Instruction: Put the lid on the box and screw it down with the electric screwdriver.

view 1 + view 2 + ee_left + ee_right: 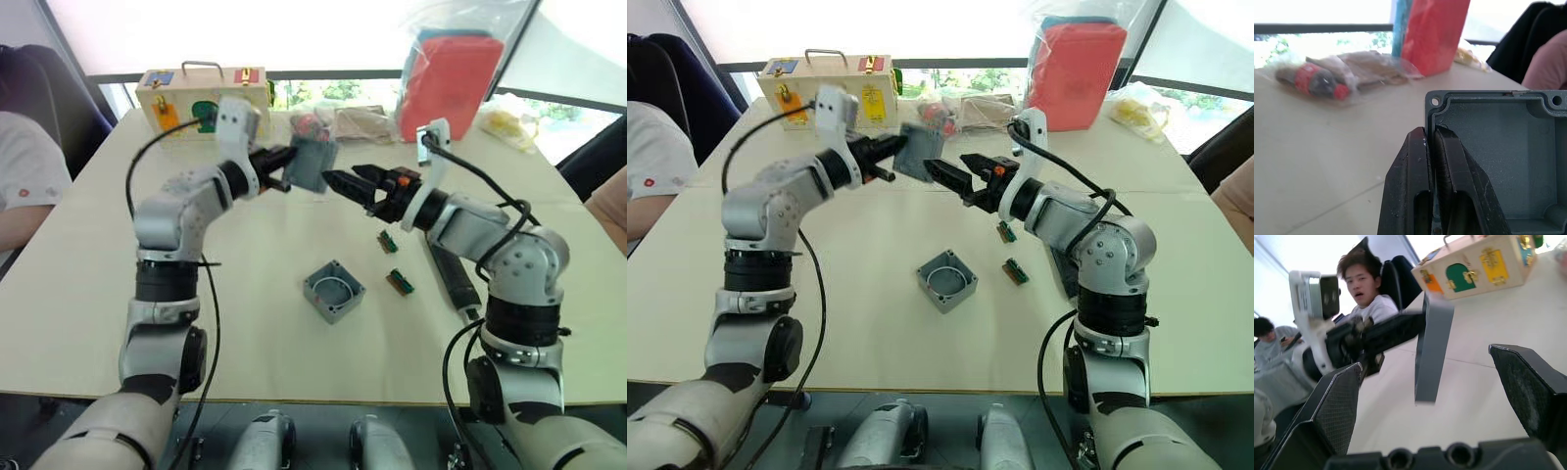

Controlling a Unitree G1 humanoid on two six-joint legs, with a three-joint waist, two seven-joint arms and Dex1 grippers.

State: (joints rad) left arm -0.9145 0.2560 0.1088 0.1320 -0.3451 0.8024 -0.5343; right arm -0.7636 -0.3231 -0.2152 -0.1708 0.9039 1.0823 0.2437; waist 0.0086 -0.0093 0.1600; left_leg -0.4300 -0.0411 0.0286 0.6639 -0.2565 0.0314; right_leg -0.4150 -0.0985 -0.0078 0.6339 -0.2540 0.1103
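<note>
Left tool, pinched on one rim of the lid, holds it in mid-air above the table; my right tool gapes wide just beside it and should grip the opposite rim squarely; box sits open below.

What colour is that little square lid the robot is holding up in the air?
Grey. The lid shows best in the left wrist view, pinched by the left gripper.
</note>
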